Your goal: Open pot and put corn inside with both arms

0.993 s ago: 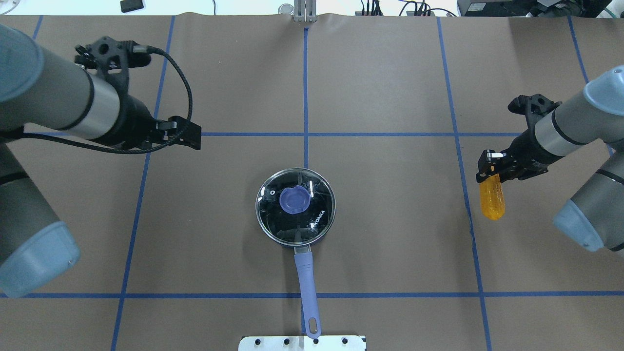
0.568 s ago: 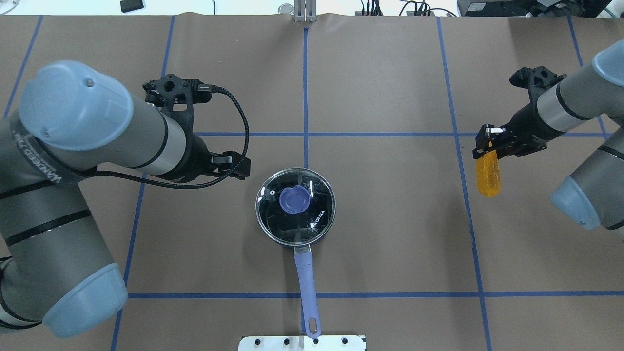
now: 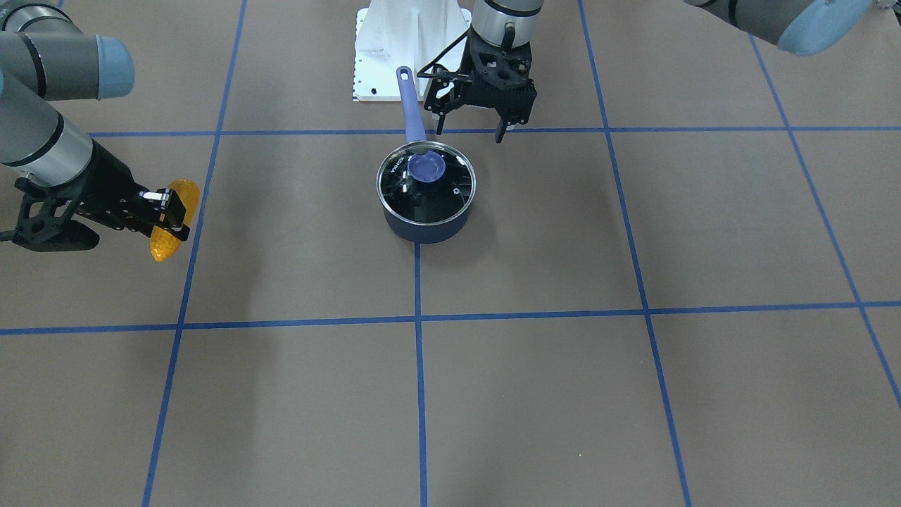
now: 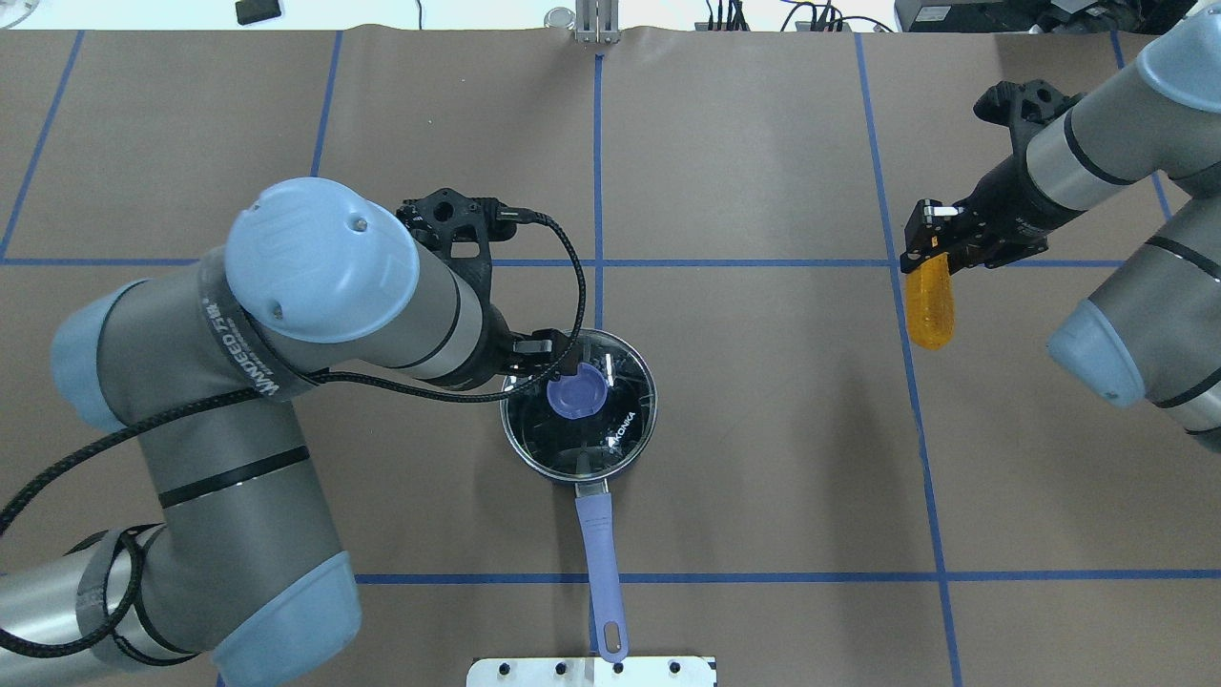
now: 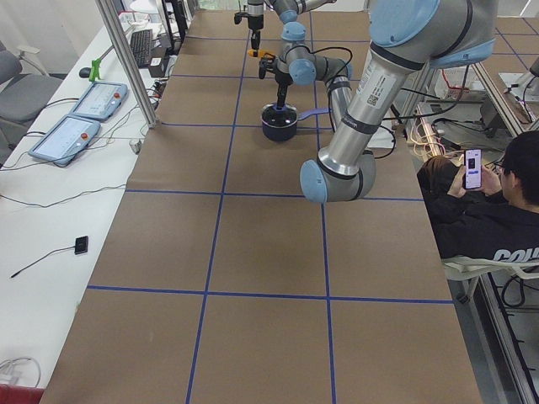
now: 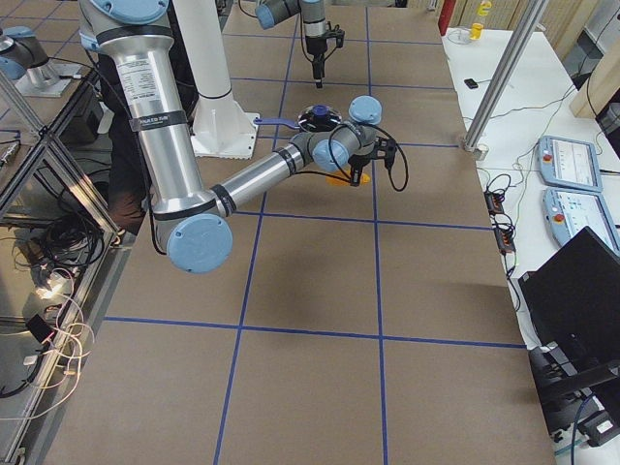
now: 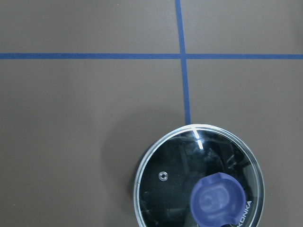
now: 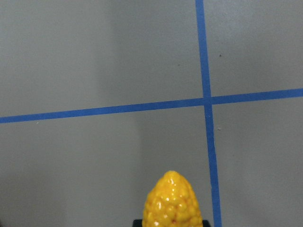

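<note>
The left gripper [image 3: 469,133], jaws spread and empty, hangs above the blue pot [image 3: 426,229] at mid-table, a little to the robot's left of centre. The purple knob [image 4: 576,392] of the glass lid [image 4: 618,425] lies just toward the robot's right of the fingertips. The left wrist camera finds the knob low and right of frame rather than centred. By that reading, the gripper has a short sideways shift and a descent to make before it can close on the knob and lift the lid, which sits on the pot. The pot's long purple handle [image 4: 601,549] runs straight back toward the robot's base, clear of the gripper's likely path.

Well apart, on the robot's right side of the brown table [image 4: 763,429], the right gripper [image 4: 933,258] pinches the corn [image 4: 931,310] around its middle. The cob's long axis runs out from the fingers to its free, tapered tip. The right wrist camera shows that tip poised over bare table beside a crossing of blue tape lines [image 8: 207,56], and the cob appears to be held off the surface.

The left arm is much the nearer to the pot. The corn's turn would seem to come only once the lid is off.
</note>
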Available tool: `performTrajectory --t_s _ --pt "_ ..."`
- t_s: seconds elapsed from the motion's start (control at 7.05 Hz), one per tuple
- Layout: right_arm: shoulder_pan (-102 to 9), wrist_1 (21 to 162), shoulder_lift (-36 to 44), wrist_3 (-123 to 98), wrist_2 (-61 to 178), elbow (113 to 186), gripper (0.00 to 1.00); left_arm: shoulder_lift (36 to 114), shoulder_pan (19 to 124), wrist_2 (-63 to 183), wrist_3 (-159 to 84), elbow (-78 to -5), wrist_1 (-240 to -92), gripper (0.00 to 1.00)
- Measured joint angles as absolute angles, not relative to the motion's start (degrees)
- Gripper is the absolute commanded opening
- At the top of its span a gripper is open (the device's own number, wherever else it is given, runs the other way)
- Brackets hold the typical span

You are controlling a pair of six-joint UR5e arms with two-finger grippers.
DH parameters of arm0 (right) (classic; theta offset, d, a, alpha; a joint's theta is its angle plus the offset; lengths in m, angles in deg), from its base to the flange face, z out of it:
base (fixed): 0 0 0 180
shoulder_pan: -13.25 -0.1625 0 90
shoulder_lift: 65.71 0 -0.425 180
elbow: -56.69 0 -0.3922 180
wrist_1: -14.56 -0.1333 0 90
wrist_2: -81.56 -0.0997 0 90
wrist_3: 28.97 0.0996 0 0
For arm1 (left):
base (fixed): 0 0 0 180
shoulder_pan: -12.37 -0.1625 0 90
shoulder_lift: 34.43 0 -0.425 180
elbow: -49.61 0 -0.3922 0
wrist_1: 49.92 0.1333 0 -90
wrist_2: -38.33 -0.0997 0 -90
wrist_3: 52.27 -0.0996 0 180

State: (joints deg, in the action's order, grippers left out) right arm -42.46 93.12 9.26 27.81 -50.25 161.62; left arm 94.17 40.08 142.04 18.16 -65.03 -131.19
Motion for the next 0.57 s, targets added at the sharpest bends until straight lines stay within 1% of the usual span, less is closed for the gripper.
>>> performTrajectory --t_s 0.14,0.57 --pt "-42.51 93.39 8.73 27.81 -50.29 161.62 0.27 95.54 38.89 141.12 18.82 -63.28 -131.23 0.99" --pt "-42.43 93.55 7.91 27.81 -50.36 161.57 0.27 100.73 37.79 140.57 19.16 -55.05 -131.77 0.99"
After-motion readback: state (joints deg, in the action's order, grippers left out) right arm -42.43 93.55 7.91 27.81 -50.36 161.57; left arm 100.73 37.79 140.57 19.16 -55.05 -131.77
